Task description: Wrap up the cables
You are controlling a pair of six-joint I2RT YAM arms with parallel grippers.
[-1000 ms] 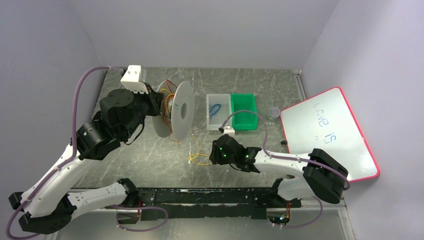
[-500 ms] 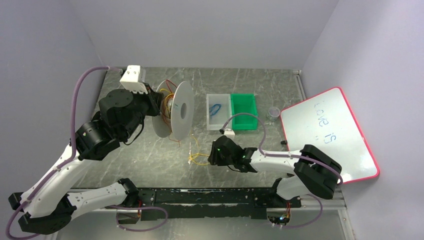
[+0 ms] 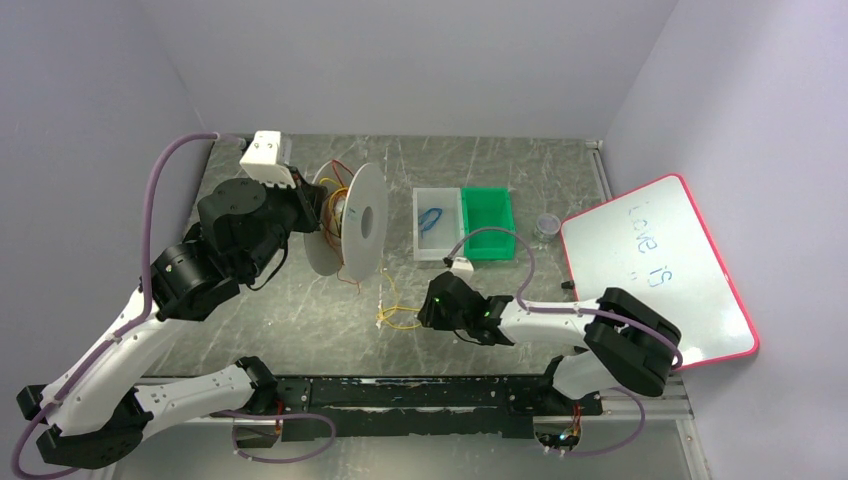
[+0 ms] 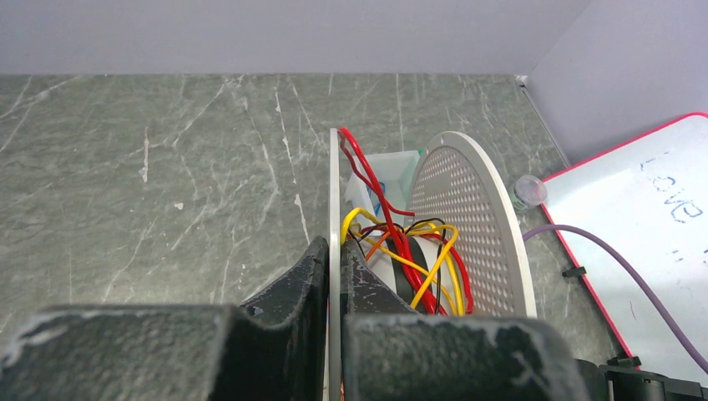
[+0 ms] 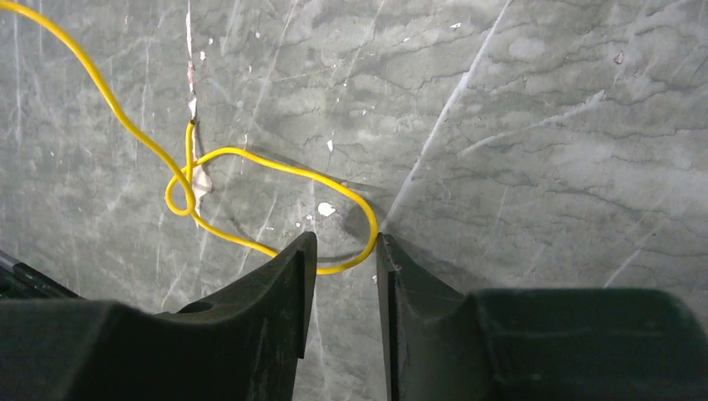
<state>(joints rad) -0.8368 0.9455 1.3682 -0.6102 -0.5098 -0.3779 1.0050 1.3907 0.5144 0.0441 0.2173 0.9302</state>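
Observation:
A grey spool (image 3: 362, 220) is held up well above the table at the left, with yellow, orange and red cables (image 4: 407, 244) wound loosely round its core. My left gripper (image 4: 334, 252) is shut on the spool's thin solid flange (image 4: 335, 167); the perforated flange (image 4: 472, 213) stands to its right. One yellow cable (image 5: 250, 159) trails onto the table and loops into a loose knot (image 3: 398, 318). My right gripper (image 5: 345, 244) is low over the table, open, and the loop's outer bend passes between its fingertips. In the top view the right gripper (image 3: 422, 311) sits right beside that loop.
A clear tray (image 3: 420, 235) holding a small blue coil and a green bin (image 3: 487, 228) stand behind the right arm. A small clear cup (image 3: 547, 224) and a red-framed whiteboard (image 3: 660, 270) lie at the right. The walls close in on three sides.
The right arm has crept slightly left towards the yellow loop and its jaws have narrowed a little. The left arm and spool have not moved.

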